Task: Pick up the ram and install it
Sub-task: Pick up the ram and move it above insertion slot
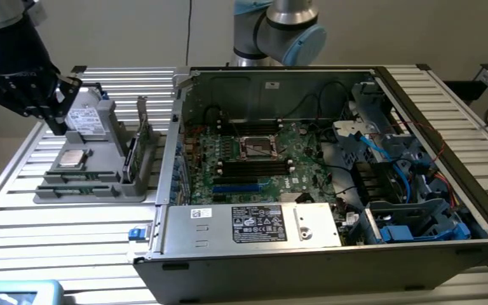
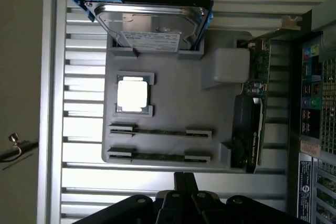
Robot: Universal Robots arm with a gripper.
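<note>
Two ram sticks lie edge-up in slots of a grey parts tray (image 2: 173,103): one ram stick (image 2: 160,132) and a second (image 2: 157,156) beside it. In the exterior view they sit at the tray's near end (image 1: 76,178). My gripper (image 1: 58,124) hangs above the tray's far end, near the hard drive, at the exterior view's left. Its black fingers (image 2: 185,181) are shut together with nothing between them, and they stand just outside the tray's edge nearest the ram sticks in the wrist view.
The tray also holds a hard drive (image 2: 152,24) in a blue bracket, a square silver processor (image 2: 132,94) and a tall green expansion card (image 2: 253,114). An open computer case (image 1: 447,190) with its motherboard (image 1: 253,165) lies at the exterior view's right on a slatted metal table (image 1: 23,222).
</note>
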